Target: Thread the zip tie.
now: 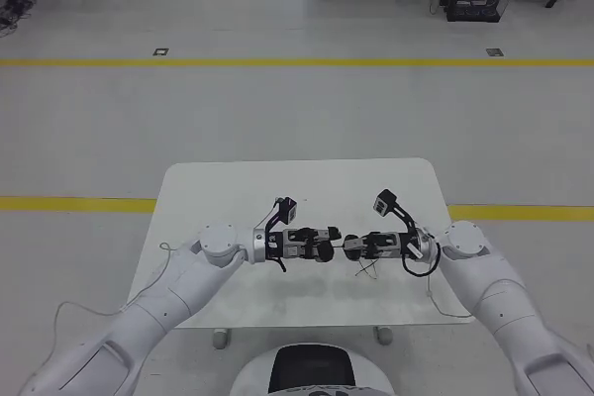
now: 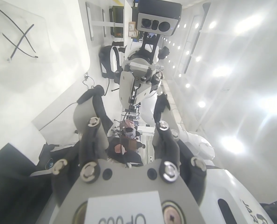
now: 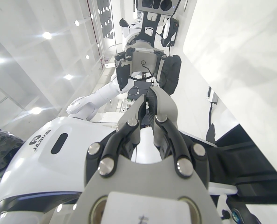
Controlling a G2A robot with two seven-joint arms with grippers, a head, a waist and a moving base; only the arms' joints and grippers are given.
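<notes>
The loose ties (image 2: 19,40) at the upper left of the left wrist view run off the frame's edge. The zip tie (image 3: 136,150) sticks out of the right gripper (image 3: 146,101) toward the left one.

Robo lab — yel. floor tape (image 1: 277,62)

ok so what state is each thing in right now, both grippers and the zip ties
left gripper: open, fingers wide apart, holding nothing
right gripper: shut on the thin black zip tie
thin black zip tie: held in the air, reaching toward the left gripper; cannot tell if it is threaded
loose black zip ties: lying crossed on the white table, not held
</notes>
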